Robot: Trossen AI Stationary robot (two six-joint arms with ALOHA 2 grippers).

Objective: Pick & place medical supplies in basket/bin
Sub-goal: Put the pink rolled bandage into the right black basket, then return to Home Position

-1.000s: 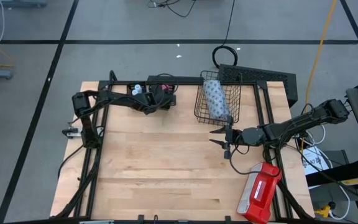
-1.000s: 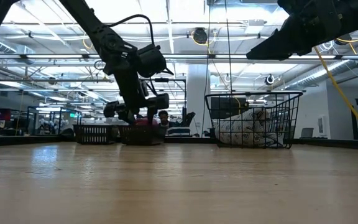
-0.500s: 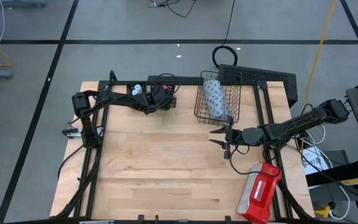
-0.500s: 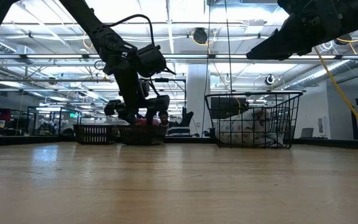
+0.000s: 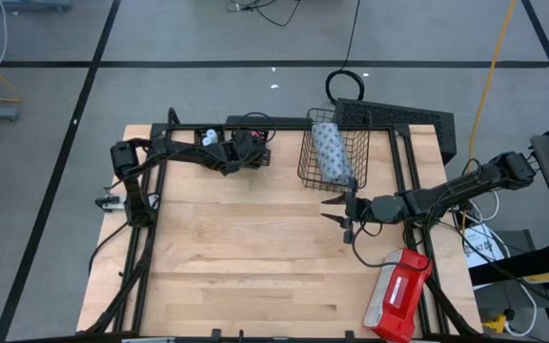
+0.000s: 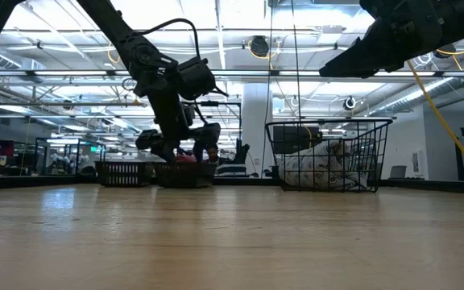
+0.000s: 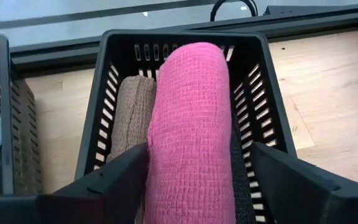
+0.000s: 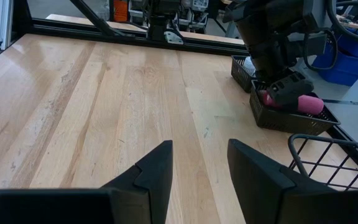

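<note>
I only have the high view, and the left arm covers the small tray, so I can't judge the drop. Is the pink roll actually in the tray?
Observer: Yes. The left wrist view shows the pink roll lying inside the small black tray, right beside a brown roll.
Operator: Is the left gripper clamped on it?
Observer: No. The left gripper has its jaws apart on either side of the roll, with tray mesh showing in the gap on one side.
Operator: How high is the right gripper?
Observer: In the low view the right gripper hangs well above the table, higher in the picture than the wire basket rim.
</note>
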